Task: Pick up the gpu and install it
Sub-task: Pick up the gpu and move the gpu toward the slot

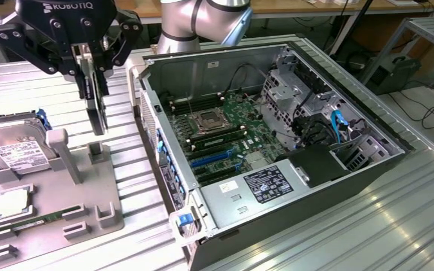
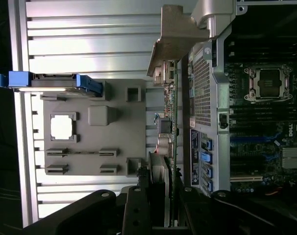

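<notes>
gpu (image 1: 95, 107) is being pinched on edge by the gripper (image 1: 93, 65), whose fingers are being pressed against its two flat faces. The card is being held upright above the grey fixture (image 1: 89, 186), clear of the slotted post beneath it. At the exterior view's left, a hard drive (image 1: 17, 149) is being propped in the fixture, and a memory stick (image 1: 40, 220) is being cradled in a slot nearer the front. Toward the exterior view's right, the open computer case (image 1: 225, 70) is being shown on its side, its motherboard (image 1: 225, 132) being exposed. In the wrist view, the card's metal bracket (image 2: 175, 34) is being seen just beside the case's rear wall.
</notes>
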`<control>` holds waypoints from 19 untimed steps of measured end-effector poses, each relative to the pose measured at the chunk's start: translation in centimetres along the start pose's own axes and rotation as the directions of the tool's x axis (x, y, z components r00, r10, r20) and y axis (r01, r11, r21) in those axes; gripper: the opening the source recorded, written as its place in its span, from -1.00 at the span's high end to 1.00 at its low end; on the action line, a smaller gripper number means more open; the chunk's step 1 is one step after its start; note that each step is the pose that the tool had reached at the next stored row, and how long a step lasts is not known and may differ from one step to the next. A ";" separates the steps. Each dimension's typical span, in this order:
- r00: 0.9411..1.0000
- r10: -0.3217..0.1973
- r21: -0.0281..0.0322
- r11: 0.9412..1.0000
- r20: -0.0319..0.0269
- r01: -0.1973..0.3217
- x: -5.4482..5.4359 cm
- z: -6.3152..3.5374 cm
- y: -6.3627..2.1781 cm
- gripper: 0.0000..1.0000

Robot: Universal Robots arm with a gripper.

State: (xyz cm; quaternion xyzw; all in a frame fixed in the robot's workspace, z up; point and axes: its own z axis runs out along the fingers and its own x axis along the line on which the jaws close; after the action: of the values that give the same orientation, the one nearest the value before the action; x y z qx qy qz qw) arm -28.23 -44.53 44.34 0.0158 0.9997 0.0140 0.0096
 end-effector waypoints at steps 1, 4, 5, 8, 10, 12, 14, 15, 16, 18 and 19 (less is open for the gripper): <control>1.000 0.000 0.000 1.000 0.000 0.000 -0.1 0.00 0.00 0.45; 1.000 0.000 0.000 1.000 0.000 0.000 -0.2 0.00 0.01 0.45; 1.000 0.000 0.000 1.000 0.000 0.000 -0.3 0.01 0.01 0.45; 1.000 0.000 0.000 1.000 0.000 0.000 -0.5 0.01 0.02 0.45; 1.000 0.000 0.000 1.000 0.000 0.000 -0.6 0.01 0.02 0.45; 1.000 0.000 0.000 1.000 0.000 0.000 -0.7 0.01 0.02 0.45; 1.000 0.000 0.000 1.000 0.000 0.000 -0.9 0.02 0.03 0.45; 1.000 0.000 0.000 1.000 0.000 0.000 -0.9 0.02 0.03 0.45; 1.000 0.000 0.000 1.000 0.000 0.000 -1.0 0.02 0.03 0.45; 1.000 0.000 0.000 1.000 0.000 0.000 -1.1 0.02 0.03 0.45; 1.000 0.000 0.000 1.000 0.000 0.000 -1.2 0.02 0.04 0.45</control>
State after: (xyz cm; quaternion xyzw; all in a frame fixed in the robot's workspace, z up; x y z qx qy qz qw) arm -27.04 -44.53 44.34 0.0158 0.9997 0.0140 0.0096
